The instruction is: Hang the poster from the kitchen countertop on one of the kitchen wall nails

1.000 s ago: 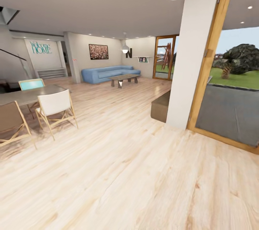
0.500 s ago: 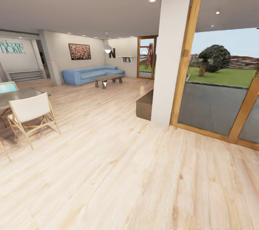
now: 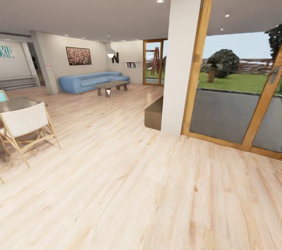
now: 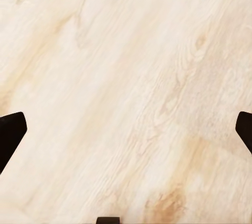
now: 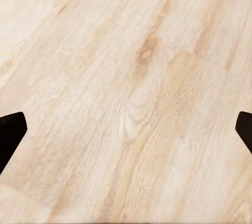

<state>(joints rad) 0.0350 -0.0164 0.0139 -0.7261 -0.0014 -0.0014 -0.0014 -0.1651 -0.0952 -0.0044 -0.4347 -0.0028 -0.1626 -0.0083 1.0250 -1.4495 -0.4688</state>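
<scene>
Left claw (image 4: 126, 129) and right claw (image 5: 126, 129): spread apart, empty, above bare plank floor (image 3: 129, 187). Beyond: chair (image 3: 24, 126), sofa (image 3: 89, 81), glass door (image 3: 231, 85). Poster and countertop out of sight. Step: travel; next, locating kitchen.

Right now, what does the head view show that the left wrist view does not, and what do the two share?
Head view alone: a living area with a blue sofa, a coffee table, a reddish-brown wall picture, a white folding chair, a white pillar and glass doors onto a lawn. Left wrist view alone: the left gripper, its dark fingertips set far apart, open, holding nothing. Shared: the pale wooden floor. The poster and countertop appear in neither.
</scene>
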